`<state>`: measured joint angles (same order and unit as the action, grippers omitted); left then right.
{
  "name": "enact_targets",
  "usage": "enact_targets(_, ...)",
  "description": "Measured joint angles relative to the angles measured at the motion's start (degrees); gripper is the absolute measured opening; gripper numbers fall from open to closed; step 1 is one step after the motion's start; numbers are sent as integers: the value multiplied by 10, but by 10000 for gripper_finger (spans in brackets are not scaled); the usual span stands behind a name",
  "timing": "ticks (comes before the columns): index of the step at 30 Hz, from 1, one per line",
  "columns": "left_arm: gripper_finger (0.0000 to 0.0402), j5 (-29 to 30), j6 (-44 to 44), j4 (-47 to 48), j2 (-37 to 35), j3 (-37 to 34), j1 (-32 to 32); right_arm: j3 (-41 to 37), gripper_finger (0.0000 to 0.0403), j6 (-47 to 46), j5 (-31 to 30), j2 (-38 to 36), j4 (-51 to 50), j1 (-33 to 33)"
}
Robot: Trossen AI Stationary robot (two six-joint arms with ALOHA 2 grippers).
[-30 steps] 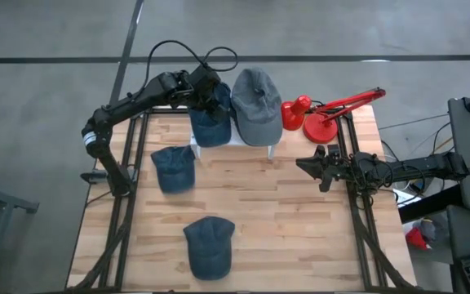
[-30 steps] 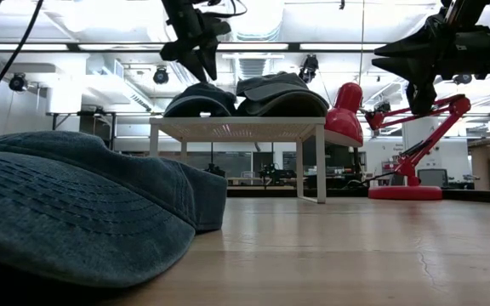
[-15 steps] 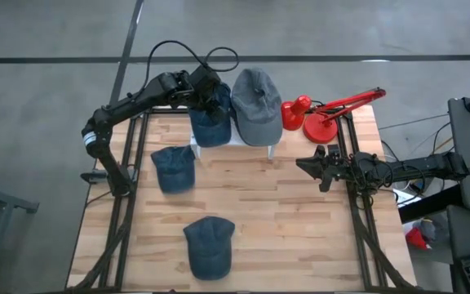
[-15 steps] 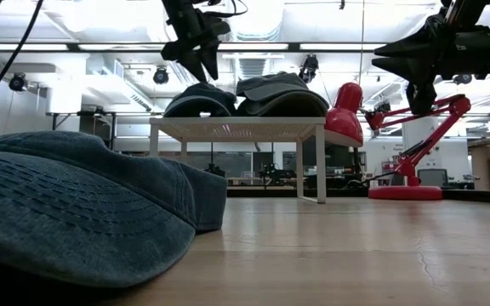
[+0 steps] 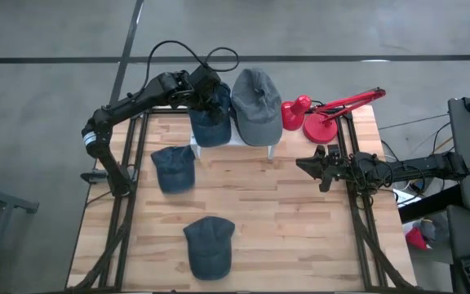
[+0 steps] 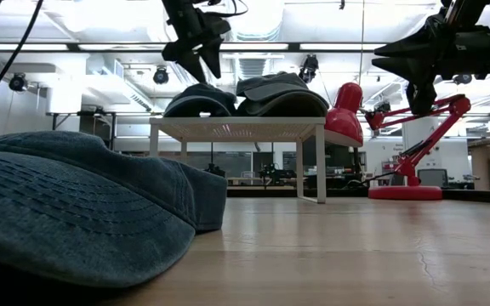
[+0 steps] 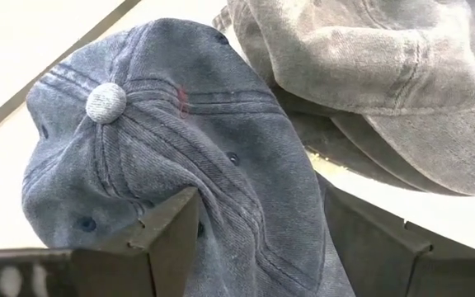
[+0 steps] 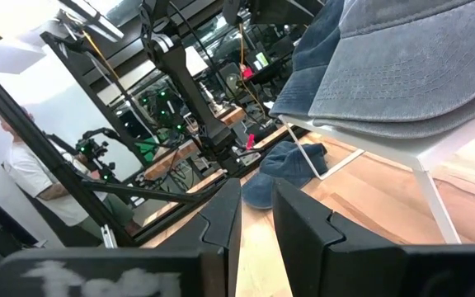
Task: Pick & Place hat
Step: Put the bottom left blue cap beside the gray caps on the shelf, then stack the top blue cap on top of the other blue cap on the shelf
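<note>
- High view: left gripper (image 5: 205, 88) over dark blue cap (image 5: 210, 118) on small white stand (image 5: 251, 144), beside grey cap (image 5: 256, 104); two more blue caps, (image 5: 174, 169) and (image 5: 210, 246), on wooden table (image 5: 300, 237); red desk lamp (image 5: 323, 113) at far edge.
- Low view: left gripper (image 6: 196, 53) above cap crown, apart from it — best lifted straight up so stacked caps stay put.
- Left wrist view: fingers (image 7: 167, 235) spread astride crown, button (image 7: 105, 102) beyond.
- Right wrist view: right gripper (image 8: 256, 219) nearly together, empty — parked; person (image 8: 31, 177) in cluttered workshop.
</note>
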<state>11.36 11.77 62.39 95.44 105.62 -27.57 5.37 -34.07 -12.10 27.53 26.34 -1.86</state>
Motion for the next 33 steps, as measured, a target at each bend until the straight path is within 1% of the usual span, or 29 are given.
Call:
enact_targets(9, 260, -4, -22, 1, 0, 0, 0, 0, 68, 0, 0, 0, 0, 0)
enact_targets(14, 259, -4, -51, 6, 0, 8, 0, 0, 68, 0, 0, 0, 0, 0)
enact_targets(20, 258, 3, -86, 6, 0, 27, 0, 0, 68, 0, 0, 0, 0, 0)
enact_targets(29, 257, 7, -100, 7, 0, 64, 0, 0, 68, 0, 0, 0, 0, 0)
enact_targets(31, 257, 7, -103, 19, 0, 74, 0, 0, 68, 0, 0, 0, 0, 0)
enact_targets(33, 257, 8, -103, 51, 0, 85, 0, 0, 68, 0, 0, 0, 0, 0)
